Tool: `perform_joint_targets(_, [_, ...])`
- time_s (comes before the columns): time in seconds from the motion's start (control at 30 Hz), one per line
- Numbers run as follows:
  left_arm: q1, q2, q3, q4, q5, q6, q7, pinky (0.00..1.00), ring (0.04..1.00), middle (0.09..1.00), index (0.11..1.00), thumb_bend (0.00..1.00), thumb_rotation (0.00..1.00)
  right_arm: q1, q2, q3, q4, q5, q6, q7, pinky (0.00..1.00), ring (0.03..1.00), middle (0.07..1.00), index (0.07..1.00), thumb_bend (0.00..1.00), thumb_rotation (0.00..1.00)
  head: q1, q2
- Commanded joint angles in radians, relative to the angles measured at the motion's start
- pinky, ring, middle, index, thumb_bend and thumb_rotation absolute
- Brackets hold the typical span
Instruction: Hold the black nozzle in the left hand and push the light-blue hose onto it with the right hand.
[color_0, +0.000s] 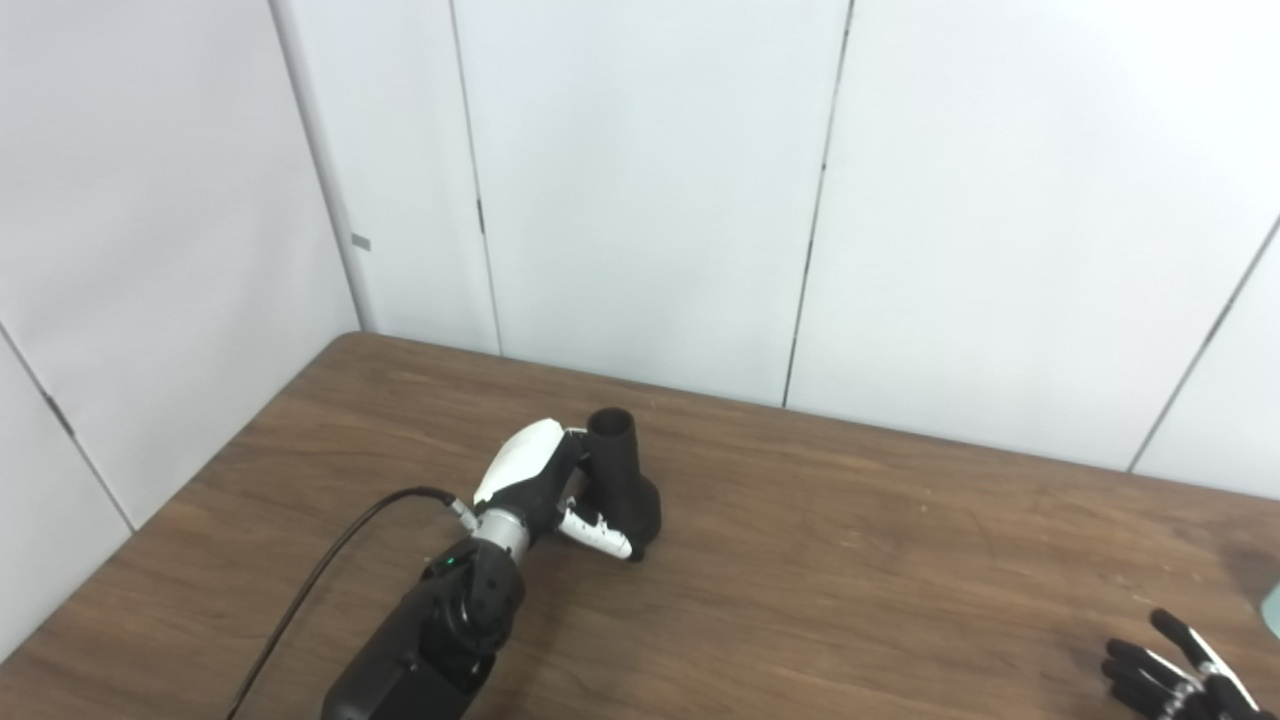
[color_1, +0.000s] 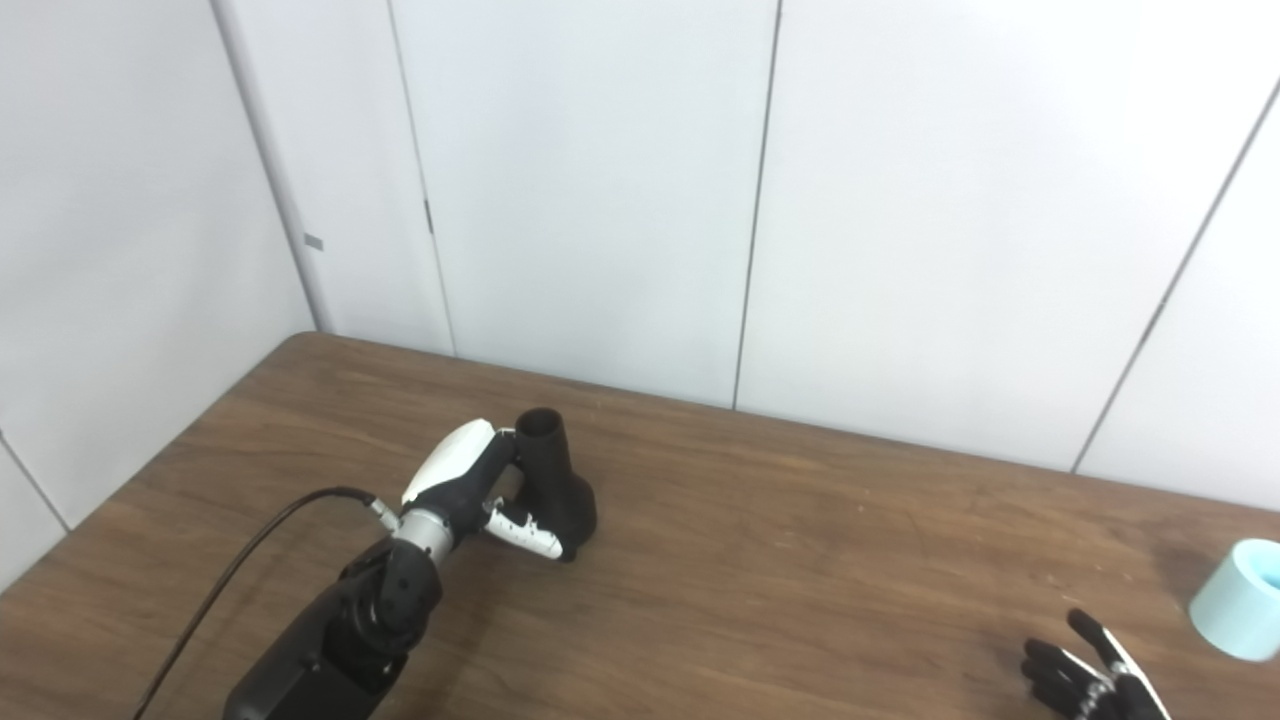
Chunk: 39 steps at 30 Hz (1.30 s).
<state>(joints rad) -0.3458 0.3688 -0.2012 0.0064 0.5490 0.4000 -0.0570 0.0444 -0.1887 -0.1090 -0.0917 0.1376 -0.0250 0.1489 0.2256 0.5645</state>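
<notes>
We note the left hand (color_1: 470, 490) clasping the upright black nozzle (color_1: 555, 480); the right hand (color_1: 1090, 675), fingers spread and seemingly empty, sits near the light-blue hose (color_1: 1238, 598), down-left of it.

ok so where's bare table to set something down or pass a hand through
The widest bare stretch of table lies between the black nozzle, gripped by the left hand, and the right hand. The far strip along the wall is bare too. It is tighter between the right hand and the light-blue hose.
</notes>
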Motion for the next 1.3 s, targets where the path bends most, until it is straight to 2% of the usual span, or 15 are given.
perform_joint_targets(0.0, [-0.013, -0.007, -0.014, -0.061, 0.033, 0.0, -0.004, 1.0, 0.717, 0.481, 0.495, 0.52, 0.0, 0.014, 0.008, 0.007, -0.013, 0.003, -0.005, -0.002, 0.79, 0.77, 0.766, 0.9, 0.64, 1.0, 0.0, 0.001])
perform_joint_targets(0.2, [0.037, -0.04, -0.069, -0.13, 0.071, 0.004, -0.032, 1.0, 0.703, 0.493, 0.486, 0.52, 0.0, 0.018, 0.001, 0.002, -0.054, 0.004, 0.017, -0.007, 0.8, 0.763, 0.766, 0.898, 0.66, 1.0, -0.041, 0.024])
perform_joint_targets(0.43, [0.093, -0.066, -0.106, -0.189, 0.087, -0.031, -0.056, 1.0, 0.629, 0.493, 0.486, 0.52, 0.0, 0.026, 0.01, 0.016, -0.117, -0.03, 0.063, -0.028, 0.82, 0.769, 0.769, 0.896, 0.65, 1.0, -0.062, 0.042])
perform_joint_targets(0.73, [0.154, -0.078, -0.136, -0.244, 0.106, -0.085, -0.067, 1.0, 0.581, 0.483, 0.493, 0.52, 0.0, 0.029, 0.016, 0.032, -0.162, -0.044, 0.105, -0.035, 0.84, 0.778, 0.777, 0.9, 0.65, 1.0, -0.098, 0.066])
perform_joint_targets(0.97, [0.215, -0.106, -0.172, -0.271, 0.164, -0.12, -0.066, 1.0, 0.579, 0.486, 0.491, 0.52, 0.0, 0.035, 0.036, 0.034, -0.205, -0.045, 0.15, -0.044, 0.84, 0.778, 0.775, 0.902, 0.63, 1.0, -0.132, 0.075])
perform_joint_targets(1.27, [0.283, -0.126, -0.2, -0.332, 0.193, -0.125, -0.119, 1.0, 0.582, 0.489, 0.489, 0.52, 0.0, 0.037, 0.052, 0.047, -0.238, -0.079, 0.173, -0.054, 0.84, 0.778, 0.778, 0.902, 0.63, 1.0, -0.171, 0.09])
